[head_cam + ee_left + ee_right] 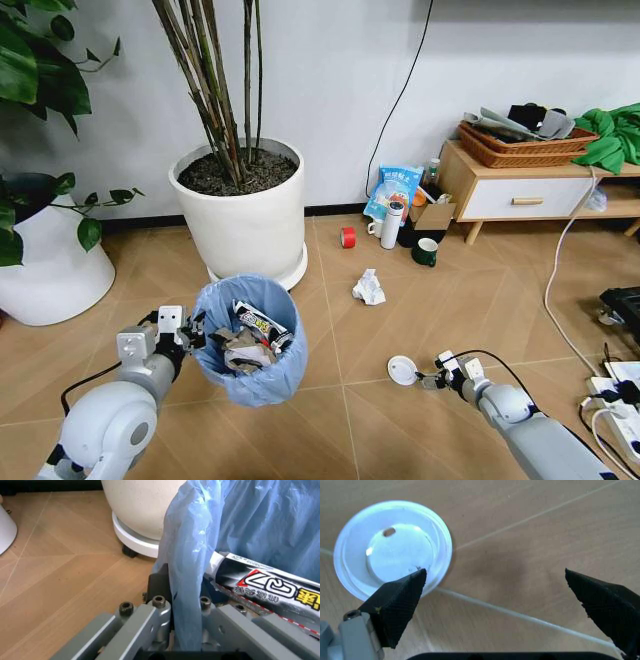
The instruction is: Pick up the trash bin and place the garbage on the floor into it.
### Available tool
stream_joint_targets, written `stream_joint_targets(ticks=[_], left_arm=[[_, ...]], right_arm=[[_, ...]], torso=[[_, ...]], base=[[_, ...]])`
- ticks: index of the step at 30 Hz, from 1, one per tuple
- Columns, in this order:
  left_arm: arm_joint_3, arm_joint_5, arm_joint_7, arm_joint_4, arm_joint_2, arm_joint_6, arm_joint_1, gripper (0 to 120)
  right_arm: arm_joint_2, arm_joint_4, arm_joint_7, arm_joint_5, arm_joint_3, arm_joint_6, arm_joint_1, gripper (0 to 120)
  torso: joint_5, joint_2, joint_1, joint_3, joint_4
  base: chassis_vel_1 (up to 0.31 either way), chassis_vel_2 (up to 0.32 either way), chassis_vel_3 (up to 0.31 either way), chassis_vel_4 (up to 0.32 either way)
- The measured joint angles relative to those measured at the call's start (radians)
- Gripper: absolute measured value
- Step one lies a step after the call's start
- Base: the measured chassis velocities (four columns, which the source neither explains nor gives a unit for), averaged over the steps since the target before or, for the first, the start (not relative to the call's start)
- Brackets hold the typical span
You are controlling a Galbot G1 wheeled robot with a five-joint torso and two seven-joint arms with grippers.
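Floor (420,320) carries the leftover litter. Trash bin (247,340) hangs off the floor beside the big white pot (245,215), carried so it can follow the litter; left gripper (190,330) has its jaws clenched on the bagged rim. Right gripper (432,378) sits low, jaws spread wide, just beside the white disc (402,371) to take it. Paper wad (368,288) lies farther off.

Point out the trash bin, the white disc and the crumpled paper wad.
trash bin (262,385), head view, blue bag on its front wall.
white disc (395,551), right wrist view, raised centre.
crumpled paper wad (368,288), head view, its middle.
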Motion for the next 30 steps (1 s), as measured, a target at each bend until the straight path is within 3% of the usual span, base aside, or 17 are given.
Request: stream_joint_targets(ticks=[14, 23, 27, 30], left_arm=[[0.005, -0.001, 0.004, 0.012, 0.001, -0.001, -0.015, 0], [0.008, -0.006, 0.006, 0.027, 0.005, -0.001, -0.032, 0], [0.006, -0.016, 0.006, 0.028, 0.009, -0.001, -0.038, 0], [0.005, -0.019, 0.004, 0.028, 0.011, -0.001, -0.039, 0]], right_arm=[[0.012, 0.013, 0.005, 0.046, 0.010, -0.007, 0.012, 100], [0.073, -0.064, 0.007, 0.013, -0.002, -0.004, 0.045, 99], [0.089, -0.084, 0.009, 0.002, -0.001, -0.002, 0.053, 94], [0.096, -0.095, 0.009, 0.002, 0.001, 0.001, 0.057, 81]], torso=[[0.0000, 0.000, 0.000, 0.000, 0.0000], [0.0003, 0.000, 0.000, 0.000, 0.0000], [0.0000, 0.000, 0.000, 0.000, 0.0001], [-0.0003, 0.000, 0.000, 0.000, 0.0000]], base=[[0.000, 0.000, 0.000, 0.000], [0.000, 0.000, 0.000, 0.000], [0.000, 0.000, 0.000, 0.000], [0.000, 0.000, 0.000, 0.000]])
